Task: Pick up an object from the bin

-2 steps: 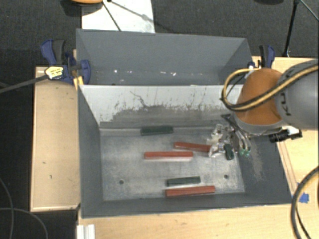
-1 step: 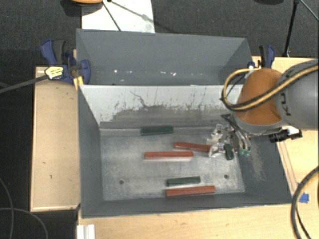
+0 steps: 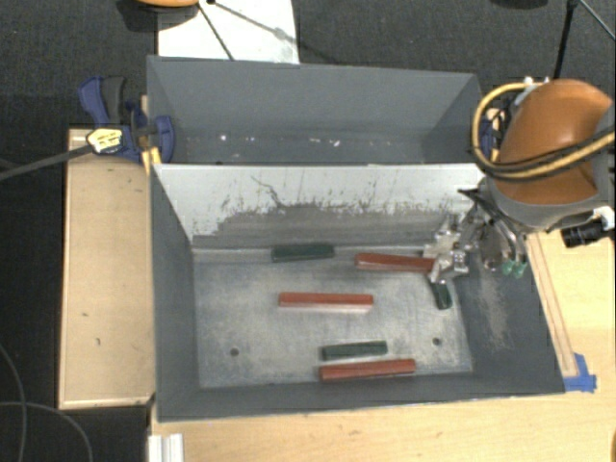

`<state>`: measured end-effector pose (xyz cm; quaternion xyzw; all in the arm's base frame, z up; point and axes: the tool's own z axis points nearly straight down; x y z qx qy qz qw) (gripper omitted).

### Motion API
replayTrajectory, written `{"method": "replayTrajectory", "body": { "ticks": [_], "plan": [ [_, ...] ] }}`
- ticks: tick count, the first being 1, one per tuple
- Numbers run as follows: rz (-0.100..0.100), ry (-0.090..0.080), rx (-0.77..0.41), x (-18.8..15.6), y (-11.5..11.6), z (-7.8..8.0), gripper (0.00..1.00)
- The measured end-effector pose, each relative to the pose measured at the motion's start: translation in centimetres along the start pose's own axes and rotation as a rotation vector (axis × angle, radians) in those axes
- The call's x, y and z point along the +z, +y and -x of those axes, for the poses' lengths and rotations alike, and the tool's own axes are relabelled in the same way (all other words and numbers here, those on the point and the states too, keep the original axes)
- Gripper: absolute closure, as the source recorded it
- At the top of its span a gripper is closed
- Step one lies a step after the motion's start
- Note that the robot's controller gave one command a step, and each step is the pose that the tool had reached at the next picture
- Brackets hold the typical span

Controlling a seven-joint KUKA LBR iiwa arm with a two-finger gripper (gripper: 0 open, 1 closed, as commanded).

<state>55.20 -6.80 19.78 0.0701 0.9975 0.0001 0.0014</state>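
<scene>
So the end effector (image 3: 444,279) is down low in the right part of the bin (image 3: 241,191), right at the right-hand end of a red-brown bar (image 3: 390,261). Honestly can't tell if it's open or closed, the metal bits of the wrist hide that. I also can't say if it's touching the bar or just above it. The bar lies flat on the bin floor along the foot of the back wall, upper right of the floor, running left to right with a slight tilt.

It's a long, thin, flat stick with straight edges, dull brick red. My guess is it's rigid and light, wood or plastic, not fragile, and maybe a bit slick on the faces. I'd pinch it across the narrow width. Near the middle should keep it level, while grabbing the very end could let it droop or twist.

Further out there's a dark green bar (image 3: 303,252) just left of it along the same wall and a middle red bar (image 3: 325,300) mid-floor. A short green bar (image 3: 353,351) and a front red bar (image 3: 368,369) sit side by side at lower centre.
</scene>
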Motion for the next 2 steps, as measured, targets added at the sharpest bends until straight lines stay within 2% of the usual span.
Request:
{"method": "replayTrajectory", "body": {
  "ticks": [1,2],
  "plan": [
    [0.000,0.001,0.000,0.0,0.0,0.0,1.00],
    [0.000,0.006,-0.075,-2.5,-0.6,0.4,1.00]
  ]
}}
